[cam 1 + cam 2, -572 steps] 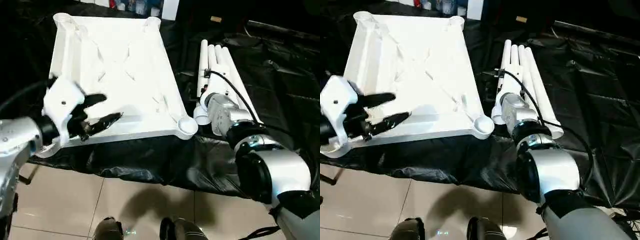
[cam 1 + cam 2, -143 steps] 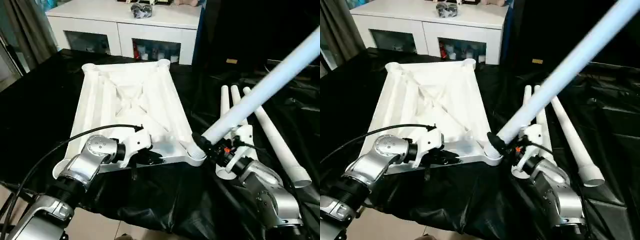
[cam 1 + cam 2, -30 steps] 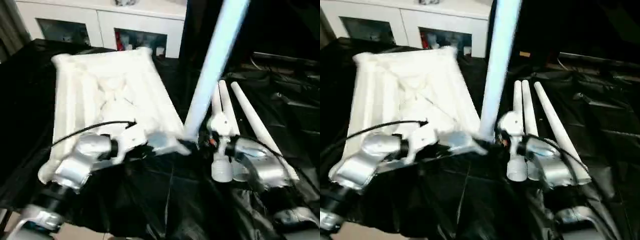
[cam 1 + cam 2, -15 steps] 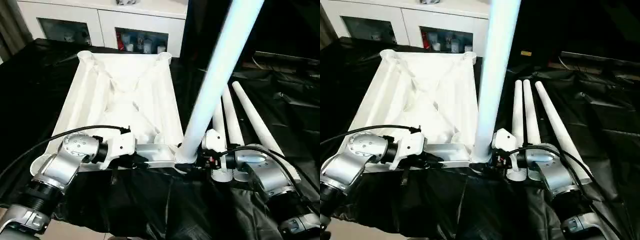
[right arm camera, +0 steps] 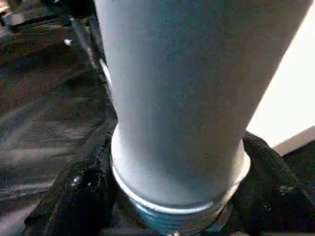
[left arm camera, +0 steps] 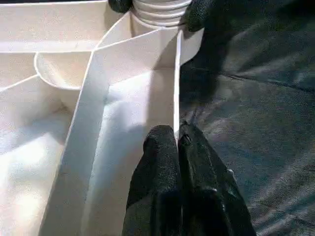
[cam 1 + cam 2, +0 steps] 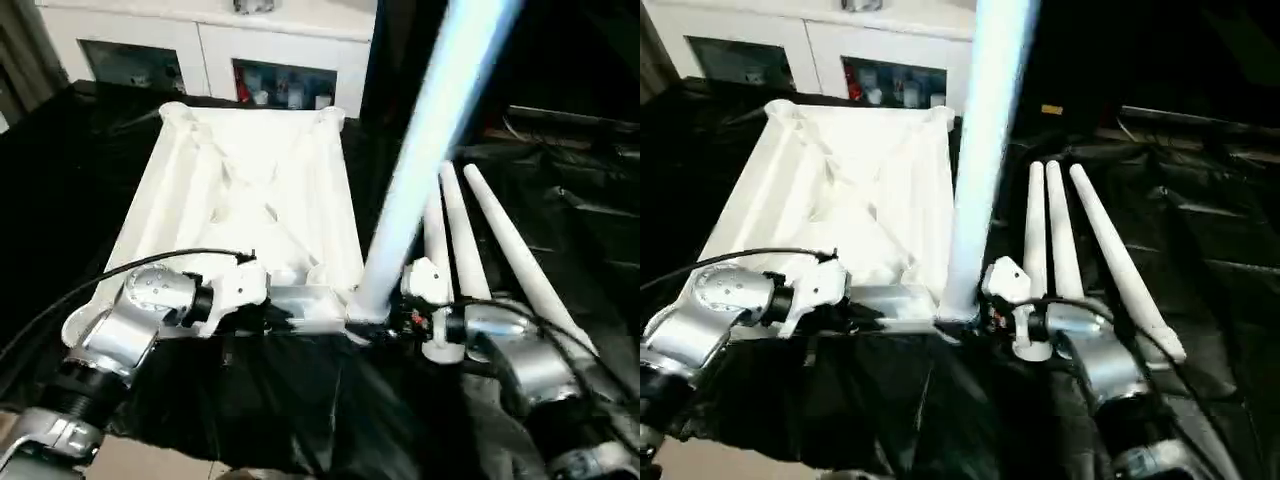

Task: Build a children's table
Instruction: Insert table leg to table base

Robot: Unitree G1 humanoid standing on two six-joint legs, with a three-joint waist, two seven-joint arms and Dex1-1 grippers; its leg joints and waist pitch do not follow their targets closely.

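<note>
The white tabletop [image 7: 250,190] lies underside up on a black-covered table. One white leg [image 7: 420,150] stands nearly upright with its threaded end [image 5: 167,216] at the near right corner socket [image 6: 160,12]. My right gripper [image 7: 376,322] is shut on the leg's base, with a black finger [image 5: 78,196] on either side. My left gripper [image 6: 177,140] is shut on the thin rim wall of the tabletop's near edge, just left of that corner. Three more legs [image 7: 1060,230] lie side by side on the cloth to the right.
A white cabinet [image 7: 200,50] with glass doors stands behind the table. The black cloth [image 7: 560,180] lies wrinkled to the right and hangs over the near edge. A black cable [image 7: 150,265] runs along my left forearm.
The camera has shifted a little. The leg still stands in the corner socket in my right gripper, and my left gripper still pinches the near rim.
</note>
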